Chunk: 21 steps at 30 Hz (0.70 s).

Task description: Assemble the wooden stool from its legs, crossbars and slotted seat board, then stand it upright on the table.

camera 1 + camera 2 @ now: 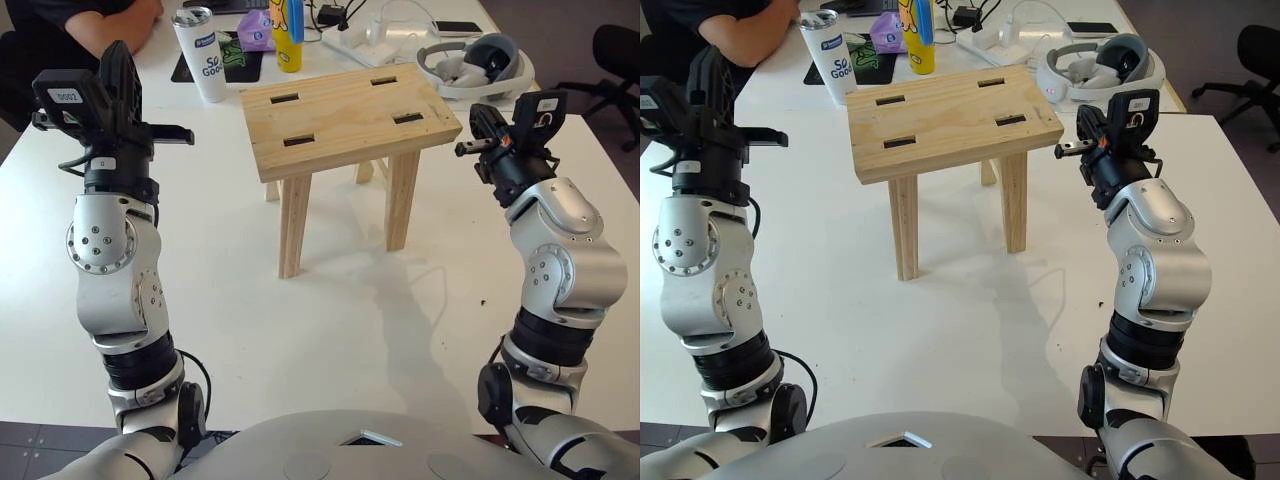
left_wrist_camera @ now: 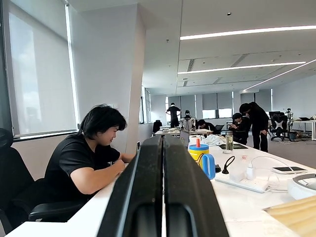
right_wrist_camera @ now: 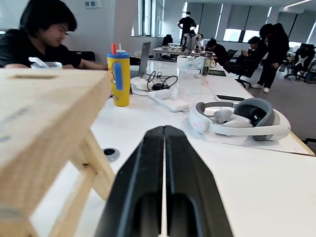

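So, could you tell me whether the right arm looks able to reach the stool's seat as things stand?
Probably yes: the right pincer, shut, is raised just beside the right edge of the seat, with nothing standing between them.

The pale wooden stool (image 1: 345, 140) stands upright on its legs on the white table (image 1: 330, 320), its seat board on top showing four dark slots.

Before me the white table (image 1: 350, 330) bears the stool (image 1: 345, 115) upright on its legs, with a tumbler (image 1: 203, 55), yellow bottle (image 1: 288, 35) and headset (image 1: 475, 62) behind it.
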{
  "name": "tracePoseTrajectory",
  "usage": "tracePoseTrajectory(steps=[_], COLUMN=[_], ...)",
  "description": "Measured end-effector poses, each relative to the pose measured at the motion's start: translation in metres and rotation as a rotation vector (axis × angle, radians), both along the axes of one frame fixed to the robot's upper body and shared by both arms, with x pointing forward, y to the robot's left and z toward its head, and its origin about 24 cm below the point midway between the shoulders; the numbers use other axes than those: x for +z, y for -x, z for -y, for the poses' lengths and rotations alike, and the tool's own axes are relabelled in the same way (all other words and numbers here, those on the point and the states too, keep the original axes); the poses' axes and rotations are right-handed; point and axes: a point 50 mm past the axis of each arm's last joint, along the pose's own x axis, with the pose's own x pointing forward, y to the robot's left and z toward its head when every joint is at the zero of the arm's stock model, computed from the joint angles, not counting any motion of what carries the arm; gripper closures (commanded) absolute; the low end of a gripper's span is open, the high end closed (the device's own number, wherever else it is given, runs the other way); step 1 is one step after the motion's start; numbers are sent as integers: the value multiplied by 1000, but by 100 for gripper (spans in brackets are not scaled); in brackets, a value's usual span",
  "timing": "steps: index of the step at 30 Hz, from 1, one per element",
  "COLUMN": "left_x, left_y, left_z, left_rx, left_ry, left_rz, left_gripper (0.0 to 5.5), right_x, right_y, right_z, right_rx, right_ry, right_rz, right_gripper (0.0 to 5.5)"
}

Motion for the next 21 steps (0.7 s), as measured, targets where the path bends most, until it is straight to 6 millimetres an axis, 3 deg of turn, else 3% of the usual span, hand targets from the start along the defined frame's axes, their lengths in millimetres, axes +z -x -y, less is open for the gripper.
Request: tracePoseTrajectory(steps=[3, 6, 11, 17, 21], left_x=[-4, -15, -16, -8, -11], left_y=[-7, -17, -35, -44, -45], left_z=[6, 16, 27, 32, 29], left_rx=[-17, -33, -38, -52, -41], left_ry=[18, 75, 119, 102, 107], left_rz=[1, -20, 4, 50, 49], left_gripper=[549, 549, 549, 549, 549], right_x=[-7, 7, 36, 73, 70], right_y=[-2, -13, -33, -31, -33], right_z=[8, -1, -26, -71, -87], right_rx=[-59, -52, -4, 215, 273], right_ry=[17, -45, -116, -141, -143], right_rz=[34, 175, 346, 432, 370], right_gripper=[550, 550, 550, 550, 550])
